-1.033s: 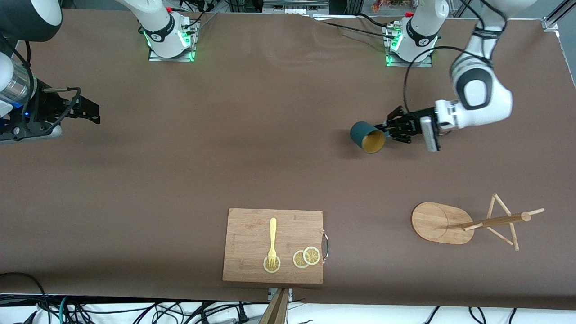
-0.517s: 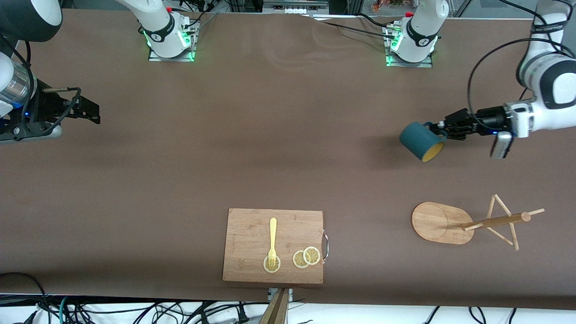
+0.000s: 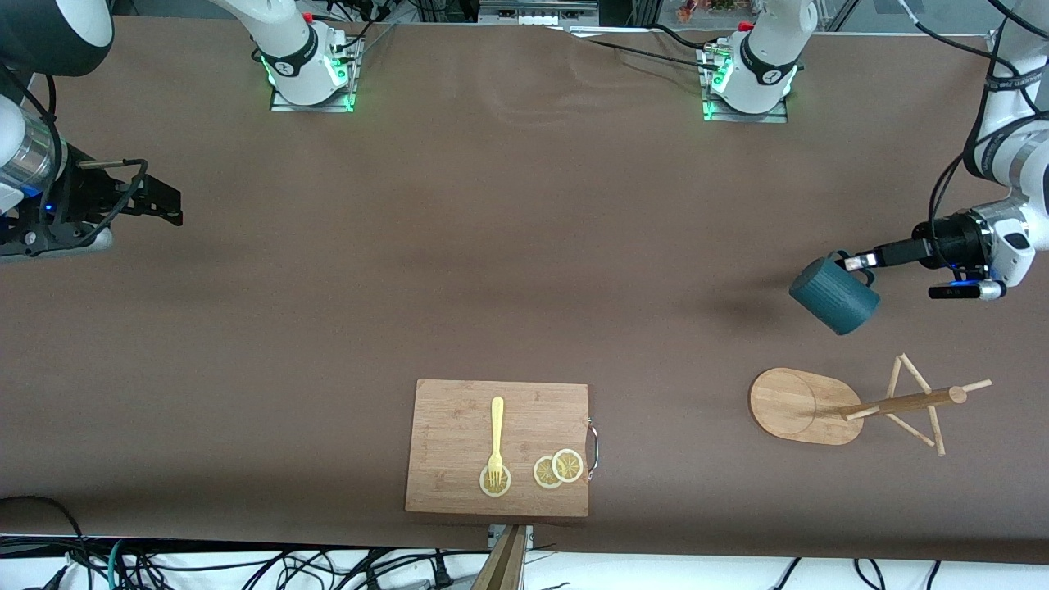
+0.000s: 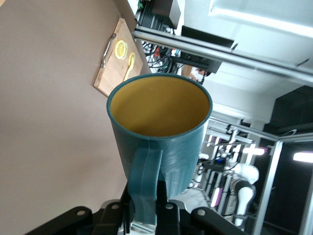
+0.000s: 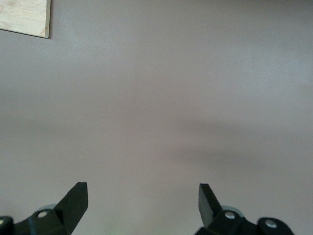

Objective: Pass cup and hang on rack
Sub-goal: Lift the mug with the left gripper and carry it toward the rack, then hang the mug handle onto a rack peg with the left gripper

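front view: my left gripper (image 3: 857, 262) is clamped on the loop handle of the small dark teal mug (image 3: 834, 296), held tilted in the air over bare brown table (image 3: 508, 270) near the light wooden mug tree (image 3: 852, 406). right gripper (image 3: 168, 205) waits over its own table end.

left wrist view: mug's yellow-ochre inside shows, fingers (image 4: 164, 208) pinching the handle.

right wrist view: jaws spread wide, holding nothing.
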`<action>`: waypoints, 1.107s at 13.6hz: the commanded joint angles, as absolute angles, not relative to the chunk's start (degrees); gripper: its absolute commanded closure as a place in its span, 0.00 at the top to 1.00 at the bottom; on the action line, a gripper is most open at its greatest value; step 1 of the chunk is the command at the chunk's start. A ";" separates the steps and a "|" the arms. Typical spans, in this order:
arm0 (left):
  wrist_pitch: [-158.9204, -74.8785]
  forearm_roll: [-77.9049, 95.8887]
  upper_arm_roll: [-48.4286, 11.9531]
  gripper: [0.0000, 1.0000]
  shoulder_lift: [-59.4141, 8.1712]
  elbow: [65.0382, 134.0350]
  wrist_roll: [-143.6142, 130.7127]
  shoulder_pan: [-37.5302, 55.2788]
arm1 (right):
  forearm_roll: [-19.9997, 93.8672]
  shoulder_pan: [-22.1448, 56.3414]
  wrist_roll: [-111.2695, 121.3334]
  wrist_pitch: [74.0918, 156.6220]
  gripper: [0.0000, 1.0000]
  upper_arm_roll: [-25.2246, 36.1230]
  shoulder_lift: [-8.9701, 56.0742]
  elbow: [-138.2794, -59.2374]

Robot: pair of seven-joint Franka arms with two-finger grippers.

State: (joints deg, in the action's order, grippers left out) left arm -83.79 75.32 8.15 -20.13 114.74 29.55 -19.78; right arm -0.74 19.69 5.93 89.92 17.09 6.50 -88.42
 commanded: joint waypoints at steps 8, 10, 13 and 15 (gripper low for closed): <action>-74.27 84.37 7.65 0.04 -33.92 99.23 23.73 -24.17 | -1.14 19.69 5.71 89.82 1.00 17.05 6.24 -88.59; -74.35 86.74 7.65 0.05 -35.59 99.23 23.73 -24.52 | -1.14 19.69 5.71 89.82 1.00 17.05 6.24 -88.59; -74.36 87.98 7.65 0.06 -37.70 98.35 24.26 -25.22 | -1.14 19.77 5.71 89.82 1.00 17.05 6.24 -88.59; -74.09 89.20 7.65 0.06 -39.10 97.65 24.35 -25.75 | -1.14 19.77 5.71 89.82 1.00 17.05 6.24 -88.59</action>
State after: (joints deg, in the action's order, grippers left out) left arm -75.78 87.32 8.11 -36.81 100.21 24.82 -24.53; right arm -0.74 19.69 5.94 89.91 17.09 6.51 -88.43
